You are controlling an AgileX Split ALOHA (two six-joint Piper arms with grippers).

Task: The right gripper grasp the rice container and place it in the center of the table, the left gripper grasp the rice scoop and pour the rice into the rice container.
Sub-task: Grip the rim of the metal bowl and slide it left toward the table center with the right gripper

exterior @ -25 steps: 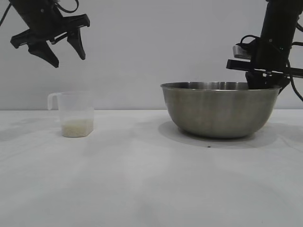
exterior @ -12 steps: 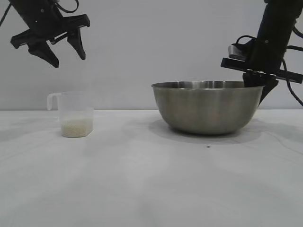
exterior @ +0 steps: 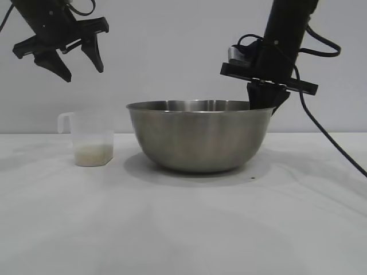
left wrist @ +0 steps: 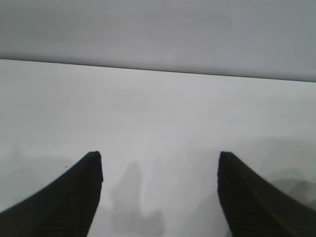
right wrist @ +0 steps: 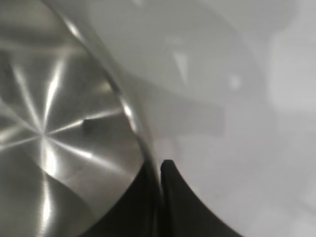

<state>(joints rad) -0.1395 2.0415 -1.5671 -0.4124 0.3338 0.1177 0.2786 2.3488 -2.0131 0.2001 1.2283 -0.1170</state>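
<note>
Exterior view: rice scoop [exterior: 92, 138] and rice container [exterior: 199, 136] unmarked.

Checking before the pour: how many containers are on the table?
2. The rice container sits near the table's centre, the right gripper at its rim; the rice scoop stands left of it. None seem hidden.

The black right hand [exterior: 265, 105] dips behind the rolled rim of the wide brushed-steel bowl [exterior: 199, 137], hiding its 2 fingertips; both arms are cut off by the picture's top edge.
</note>
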